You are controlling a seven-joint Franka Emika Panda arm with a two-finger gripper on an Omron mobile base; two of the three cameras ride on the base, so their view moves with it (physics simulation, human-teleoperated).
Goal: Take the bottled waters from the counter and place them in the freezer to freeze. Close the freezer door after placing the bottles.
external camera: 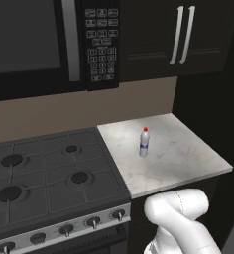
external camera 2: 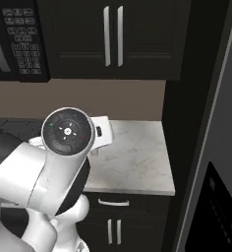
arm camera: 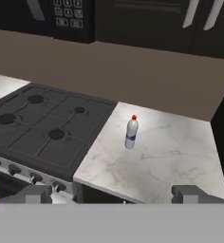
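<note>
One bottled water [external camera: 144, 143] stands upright on the marble counter [external camera: 183, 154], near its left side and close to the stove. It is clear, with a red cap and a blue label band. In the hand view the bottle [arm camera: 131, 133] sits ahead of and above my gripper [arm camera: 114, 193], well apart from it. My gripper is open, its two fingertips [arm camera: 38, 193] spread wide with nothing between them. The grey freezer door [external camera 2: 226, 123] with its black dispenser panel [external camera 2: 211, 216] runs along the right edge of the right base view, past the counter [external camera 2: 137, 162].
A black gas stovetop [external camera: 49, 173] borders the counter on the left, with knobs along its front. A microwave [external camera: 39, 39] and dark upper cabinets [external camera 2: 113, 34] hang above. A dark tall panel [external camera 2: 187, 123] separates counter and fridge. My arm's elbow [external camera 2: 66, 132] blocks part of the right base view.
</note>
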